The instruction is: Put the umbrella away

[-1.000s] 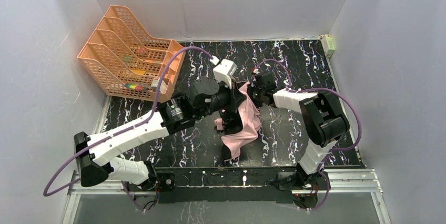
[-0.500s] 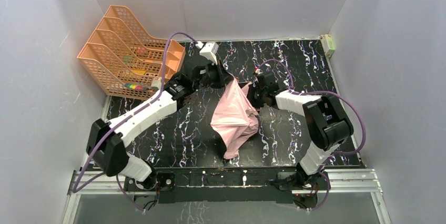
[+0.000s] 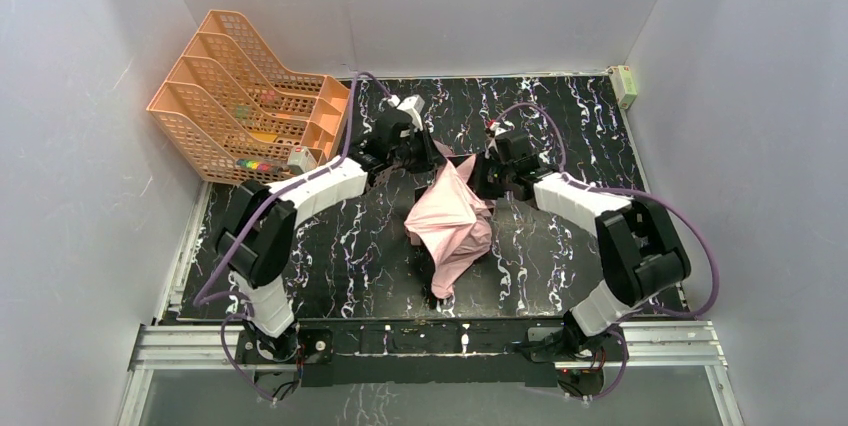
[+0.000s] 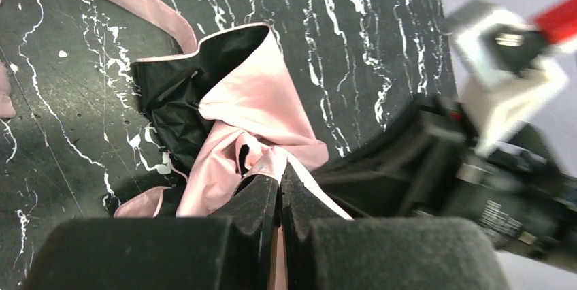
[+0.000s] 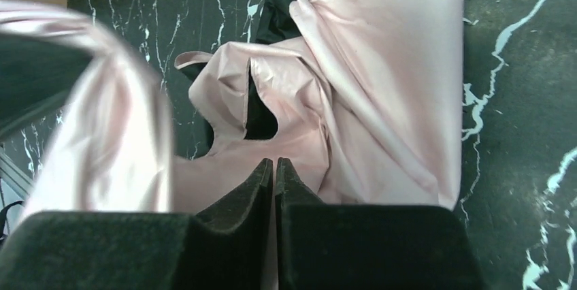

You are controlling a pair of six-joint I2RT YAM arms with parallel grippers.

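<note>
Marbled black table (image 3: 560, 116) bears the umbrella (image 3: 450, 226), long axis seemingly running far-to-near.

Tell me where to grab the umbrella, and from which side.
Probably the umbrella at its narrow near end, from above: fabric bunches into a tail there, while the middle is loose folds. The left hand pinches its far edge.

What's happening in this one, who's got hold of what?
Both arms are working the umbrella, which lies crumpled, pink side mostly up, in the middle of the table. The left fingers are pinched shut on its fabric near the far end. It is not folded up or put away yet. An orange rack stands at the far left.
</note>
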